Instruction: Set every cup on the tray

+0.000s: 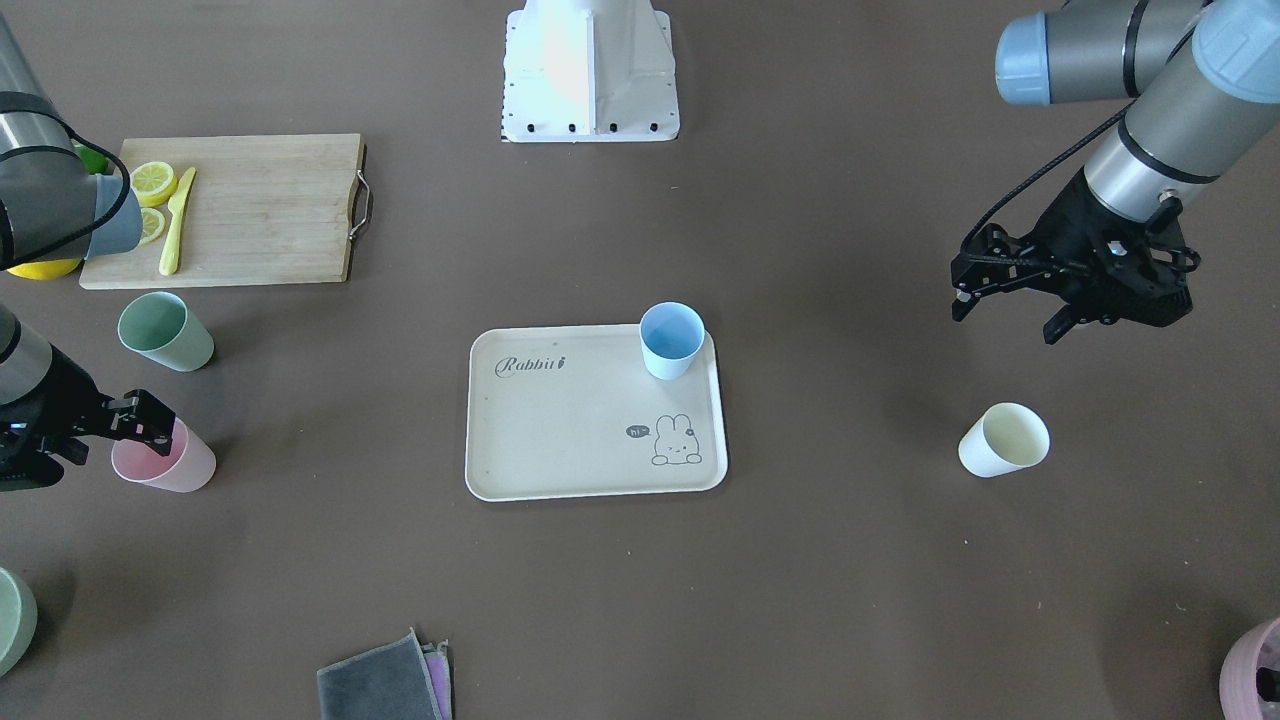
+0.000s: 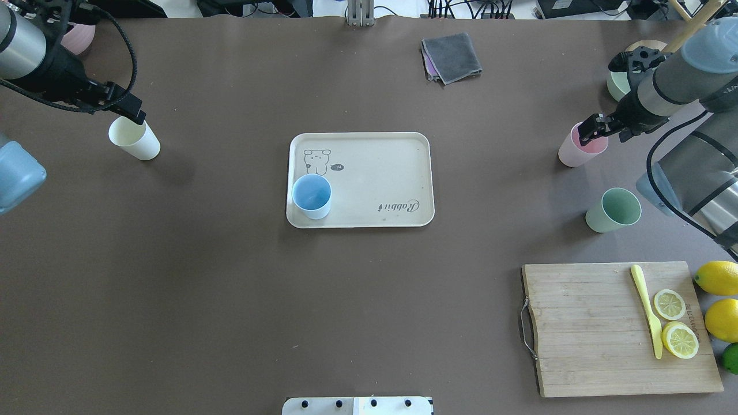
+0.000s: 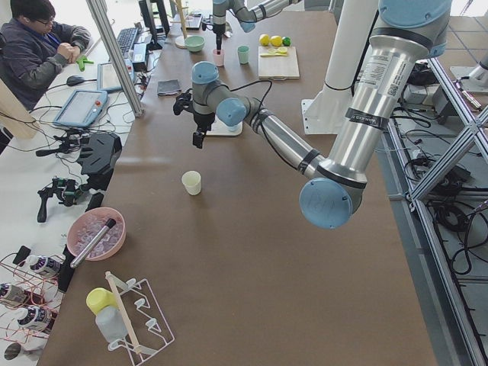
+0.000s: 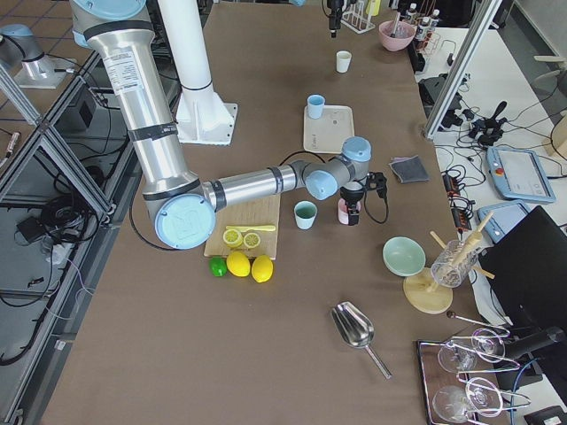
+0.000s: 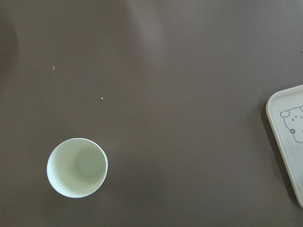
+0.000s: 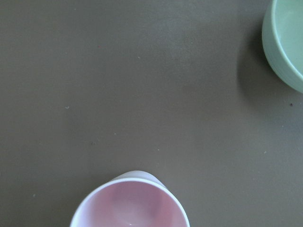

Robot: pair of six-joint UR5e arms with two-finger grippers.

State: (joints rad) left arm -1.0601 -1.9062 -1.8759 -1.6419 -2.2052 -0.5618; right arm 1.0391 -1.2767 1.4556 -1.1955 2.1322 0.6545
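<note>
The cream tray (image 1: 560, 440) (image 2: 380, 173) lies mid-table with the light blue cup (image 1: 671, 340) (image 2: 312, 196) upright in one corner. The pink cup (image 1: 165, 460) (image 2: 582, 147) stands on the table. My right gripper (image 1: 145, 420) (image 2: 594, 129) is at its rim and looks open; the cup fills the bottom of the right wrist view (image 6: 130, 203). The sage green cup (image 1: 165, 332) (image 2: 614, 210) stands beside it. The pale yellow cup (image 1: 1003, 440) (image 2: 134, 138) (image 5: 77, 167) stands alone. My left gripper (image 1: 1010, 312) (image 2: 130, 109) hovers open above and beside it.
A wooden cutting board (image 1: 260, 205) (image 2: 588, 328) holds lemon slices and a yellow knife (image 2: 648, 311), with whole lemons (image 2: 718, 276) next to it. A grey cloth (image 2: 451, 56), a green bowl (image 2: 617, 83) and a pink bowl (image 1: 1255, 670) sit along the far edge.
</note>
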